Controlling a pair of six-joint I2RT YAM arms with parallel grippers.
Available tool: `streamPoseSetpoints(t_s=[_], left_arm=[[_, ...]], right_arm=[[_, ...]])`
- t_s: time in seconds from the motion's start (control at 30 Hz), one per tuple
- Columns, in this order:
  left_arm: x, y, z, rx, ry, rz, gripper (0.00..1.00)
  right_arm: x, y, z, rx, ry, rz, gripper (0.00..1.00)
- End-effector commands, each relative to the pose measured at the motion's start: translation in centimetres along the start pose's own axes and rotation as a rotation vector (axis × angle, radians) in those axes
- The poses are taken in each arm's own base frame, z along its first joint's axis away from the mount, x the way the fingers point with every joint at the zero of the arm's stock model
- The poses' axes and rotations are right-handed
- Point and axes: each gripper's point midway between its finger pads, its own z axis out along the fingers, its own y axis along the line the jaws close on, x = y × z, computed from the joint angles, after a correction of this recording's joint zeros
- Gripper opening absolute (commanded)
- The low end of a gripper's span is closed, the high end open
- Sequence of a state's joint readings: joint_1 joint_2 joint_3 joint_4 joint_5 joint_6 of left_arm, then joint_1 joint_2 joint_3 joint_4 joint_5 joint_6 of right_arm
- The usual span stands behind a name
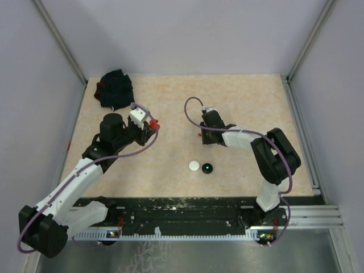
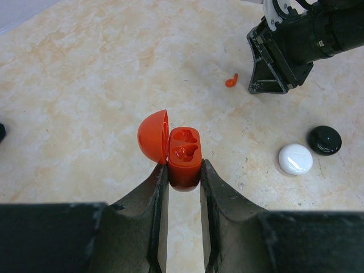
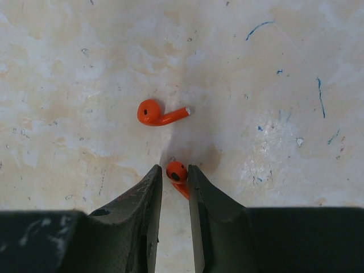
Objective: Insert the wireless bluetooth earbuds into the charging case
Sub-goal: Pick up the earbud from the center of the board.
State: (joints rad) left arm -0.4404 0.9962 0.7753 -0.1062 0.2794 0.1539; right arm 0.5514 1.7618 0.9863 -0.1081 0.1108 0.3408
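The right wrist view alone shows the right end effector [image 3: 173, 169] still part open around one orange earbud [image 3: 177, 173] at its tips. The second earbud [image 3: 152, 112] lies just beyond it, near the centre of the worktop [image 3: 273, 142]. The left wrist view alone shows the left end effector [image 2: 183, 165] clamped on the glossy orange charging case [image 2: 185, 152], with its lid swung open and two wells showing.

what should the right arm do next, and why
Probably close the right gripper on the earbud between its tips and carry it over to the open case held by the left gripper: both slots look empty, and the other earbud lies on the table.
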Motion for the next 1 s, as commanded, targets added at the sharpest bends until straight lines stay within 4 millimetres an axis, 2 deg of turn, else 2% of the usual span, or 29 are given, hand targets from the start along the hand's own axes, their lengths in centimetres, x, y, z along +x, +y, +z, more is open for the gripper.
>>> streamPoseSetpoints(t_s=[0.0, 0.4, 0.63, 0.97], left_arm=[[-1.6, 0.2, -0.2, -0.001, -0.033, 0.005, 0.0], [-1.4, 0.2, -0.1, 0.002, -0.029, 0.001, 0.0], [-1.5, 0.2, -0.1, 0.005, -0.03, 0.0, 0.0], [-1.4, 0.1, 0.0, 0.011, -0.029, -0.002, 0.0]], right_arm=[[-1.3, 0.1, 0.1, 0.001, -0.001, -0.015, 0.25], [0.0, -0.7, 0.8, 0.085, 0.044, -0.082, 0.25], [0.0, -0.4, 0.4, 0.102, 0.055, -0.113, 0.24], [0.3, -0.2, -0.1, 0.117, 0.083, -0.129, 0.26]])
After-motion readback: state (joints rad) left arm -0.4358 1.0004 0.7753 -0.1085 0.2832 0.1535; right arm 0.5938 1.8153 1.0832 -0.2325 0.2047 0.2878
